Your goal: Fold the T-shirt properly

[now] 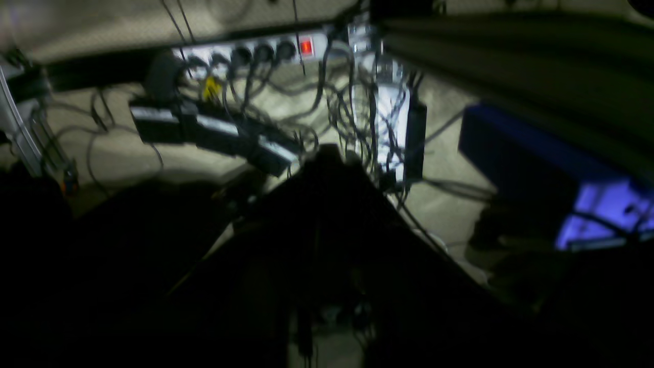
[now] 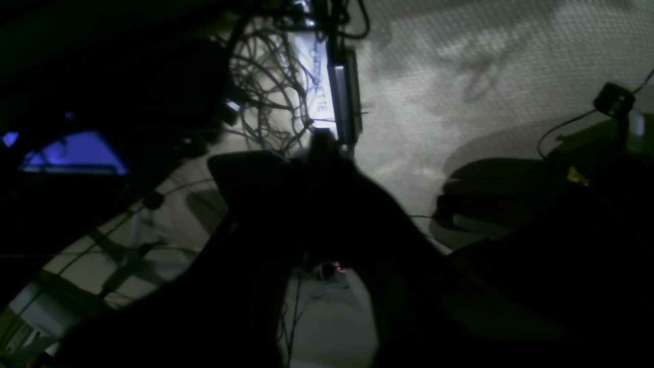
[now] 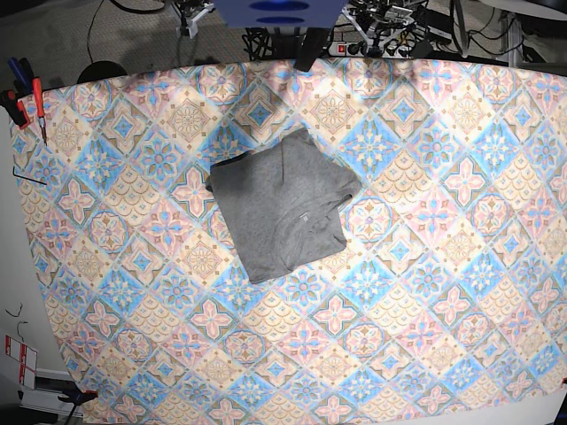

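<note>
The grey T-shirt (image 3: 282, 204) lies folded into a rough tilted rectangle on the diamond-patterned tablecloth (image 3: 425, 266), a little left of the table's middle, with a dark neckline edge along its upper right. No gripper touches it. Only my left gripper shows in the base view. In the left wrist view my left gripper (image 1: 329, 153) is a dark silhouette whose fingers meet at one tip, over the floor. In the right wrist view my right gripper (image 2: 322, 143) looks the same, fingers together and empty, also over the floor behind the table.
Below the grippers are a power strip (image 1: 255, 51), tangled cables (image 2: 271, 87) and a blue box (image 1: 536, 168) on the floor. The blue box stands at the table's back edge. Red-handled tools (image 3: 35, 97) lie at the far left edge.
</note>
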Available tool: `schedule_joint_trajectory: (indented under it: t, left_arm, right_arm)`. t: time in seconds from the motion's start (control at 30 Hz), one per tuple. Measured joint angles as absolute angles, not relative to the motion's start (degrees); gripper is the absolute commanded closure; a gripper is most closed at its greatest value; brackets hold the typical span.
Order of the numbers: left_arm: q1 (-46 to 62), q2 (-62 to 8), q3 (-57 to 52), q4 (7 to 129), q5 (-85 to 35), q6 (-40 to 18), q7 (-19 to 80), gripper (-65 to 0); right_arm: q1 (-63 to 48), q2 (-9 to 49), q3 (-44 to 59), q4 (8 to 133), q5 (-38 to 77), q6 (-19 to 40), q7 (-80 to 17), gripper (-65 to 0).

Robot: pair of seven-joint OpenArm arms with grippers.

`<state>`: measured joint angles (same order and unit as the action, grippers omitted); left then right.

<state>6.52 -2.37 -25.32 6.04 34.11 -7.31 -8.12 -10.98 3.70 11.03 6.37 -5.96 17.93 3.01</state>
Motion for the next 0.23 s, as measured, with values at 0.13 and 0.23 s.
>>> schedule_joint_trajectory:
  t: [0.13, 0.23]
  left_arm:
    - [5.74, -2.37, -25.32, 6.00, 34.00, -7.49, -8.03, 0.0]
    - [5.23, -1.58, -25.32, 6.22, 33.56, -7.27, -8.43, 0.0]
  right_arm:
    - [-11.00, 3.81, 10.81, 6.37, -5.98, 17.91, 3.01, -1.8]
    - [-10.98, 3.81, 10.81, 6.37, -6.00, 17.93, 2.98, -1.8]
